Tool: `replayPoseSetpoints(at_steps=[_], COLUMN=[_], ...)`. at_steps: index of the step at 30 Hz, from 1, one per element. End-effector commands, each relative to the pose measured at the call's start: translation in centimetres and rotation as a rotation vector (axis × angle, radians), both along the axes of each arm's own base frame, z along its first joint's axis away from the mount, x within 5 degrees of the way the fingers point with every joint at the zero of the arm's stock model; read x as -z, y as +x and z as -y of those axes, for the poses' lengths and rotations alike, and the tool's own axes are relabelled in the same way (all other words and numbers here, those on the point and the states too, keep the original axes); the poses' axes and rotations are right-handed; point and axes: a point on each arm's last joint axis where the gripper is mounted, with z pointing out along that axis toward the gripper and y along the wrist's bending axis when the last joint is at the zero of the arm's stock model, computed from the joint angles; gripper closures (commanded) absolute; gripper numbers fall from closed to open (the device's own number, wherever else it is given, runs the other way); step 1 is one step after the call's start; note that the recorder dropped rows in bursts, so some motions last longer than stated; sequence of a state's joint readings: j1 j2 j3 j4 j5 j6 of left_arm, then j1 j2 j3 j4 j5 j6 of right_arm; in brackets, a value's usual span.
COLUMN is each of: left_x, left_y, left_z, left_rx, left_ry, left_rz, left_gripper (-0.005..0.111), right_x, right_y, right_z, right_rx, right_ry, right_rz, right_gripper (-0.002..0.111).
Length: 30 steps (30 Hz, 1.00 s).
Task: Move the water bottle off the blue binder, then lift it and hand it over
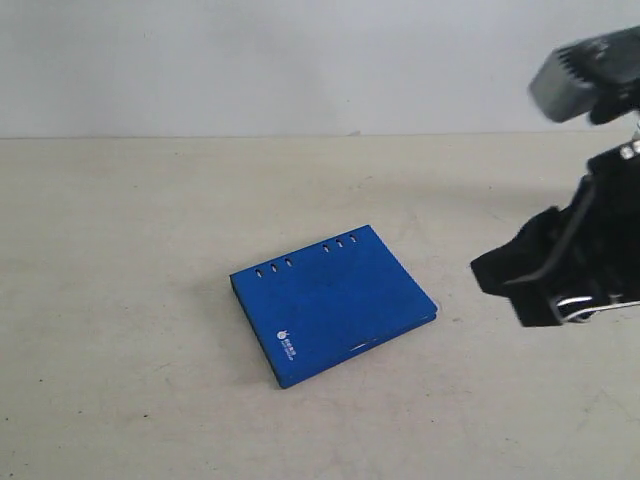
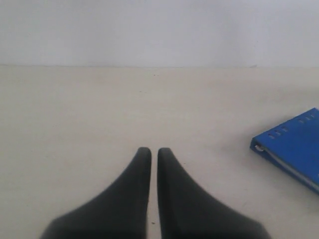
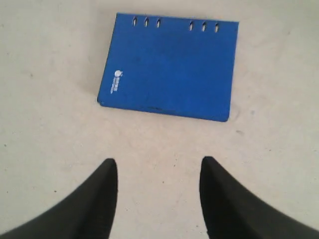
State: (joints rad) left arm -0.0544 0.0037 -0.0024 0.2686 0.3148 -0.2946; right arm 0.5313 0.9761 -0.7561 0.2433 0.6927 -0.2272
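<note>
The blue binder (image 1: 335, 305) lies flat and closed on the beige table, slots along its far edge, with nothing on its cover. The water bottle is out of view in every frame. My right gripper (image 3: 158, 164) hangs open and empty above bare table, a short way from the binder (image 3: 169, 67). In the exterior view it (image 1: 500, 275) hovers to the binder's right. My left gripper (image 2: 154, 152) is shut with nothing between its fingers, well above the table. From there only a corner of the binder (image 2: 294, 142) shows, well off to one side. The left arm does not appear in the exterior view.
The beige table (image 1: 150, 250) runs back to a pale wall (image 1: 300, 60). The right arm's black body and grey camera housing (image 1: 585, 75) fill the upper right of the exterior view.
</note>
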Motion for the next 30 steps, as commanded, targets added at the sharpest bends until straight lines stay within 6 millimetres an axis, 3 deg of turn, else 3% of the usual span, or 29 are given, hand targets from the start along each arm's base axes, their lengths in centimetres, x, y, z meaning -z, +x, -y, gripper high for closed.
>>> replayPoseSetpoints(at_steps=[1,4,9,14,17,23,26,30], left_x=[-0.1,-0.3,-1.4,-2.7,-3.4,-4.6,-4.6,-4.4], left_y=[0.0,0.0,0.2,0.2,0.0,-0.2,-0.2,-0.2], left_z=[-0.3,-0.6,0.2,0.8,1.0,1.1,1.1,1.1], left_rx=[0.017,0.01,0.053,0.1,0.112,0.153,0.156,0.144], left_ry=[0.261,0.366,0.221,0.207,-0.056,-0.952,-1.131,-1.038], left_rz=[0.012,0.023,0.163,0.307,0.386,0.449,0.426,0.422], left_gripper=[0.102,0.102,0.102,0.102,0.102,0.102,0.102,0.102], right_x=[-1.9,-2.4,-2.4,-2.4,-2.4,-1.8,-1.7,-1.9], right_y=[-2.3,-3.0,-3.1,-3.0,-3.1,-3.6,-3.7,-3.2], right_z=[1.5,1.9,1.6,1.5,1.6,1.7,1.8,2.1], right_rx=[0.013,0.01,0.052,0.185,0.206,0.209,0.209,0.216], right_ry=[0.034,0.049,0.118,0.226,0.239,0.201,0.186,0.146], right_rz=[0.074,0.096,0.04,-0.063,-0.086,-0.16,-0.172,-0.093], right_gripper=[0.064,0.064,0.064,0.064,0.064,0.064,0.064,0.064])
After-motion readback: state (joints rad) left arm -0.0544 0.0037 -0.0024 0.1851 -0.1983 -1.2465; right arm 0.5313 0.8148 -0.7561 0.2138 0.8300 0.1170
